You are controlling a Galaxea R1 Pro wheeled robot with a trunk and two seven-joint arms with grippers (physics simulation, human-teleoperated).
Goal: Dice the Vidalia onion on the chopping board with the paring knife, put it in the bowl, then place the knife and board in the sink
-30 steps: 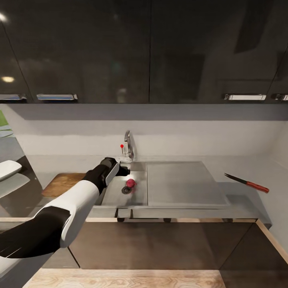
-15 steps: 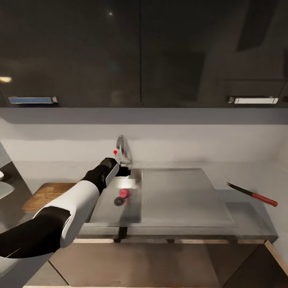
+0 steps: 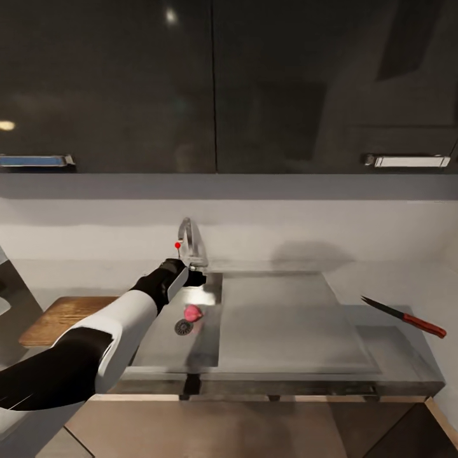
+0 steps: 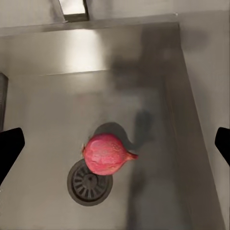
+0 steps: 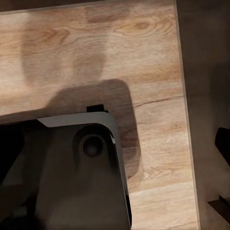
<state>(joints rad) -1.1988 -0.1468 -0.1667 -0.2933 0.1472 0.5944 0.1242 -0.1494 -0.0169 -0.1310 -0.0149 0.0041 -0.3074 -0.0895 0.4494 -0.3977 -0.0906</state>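
We see the grey counter (image 3: 407,356) carrying the sink (image 3: 280,324); the chopping board (image 3: 54,318) lies left of the basin, the paring knife (image 3: 407,317) well right; our left claw (image 3: 194,277) hangs above the basin, spread wide; the pink onion (image 4: 106,154) rests touching the drain (image 4: 89,183); the right claw's state we cannot tell.

No words, numbers, brands or signs can be read anywhere. The dark upper cabinets (image 3: 216,83), the sink (image 3: 280,318) and the paring knife (image 3: 407,316) look unmarked, though the knife is small enough in the head view that a fine mark could escape notice.
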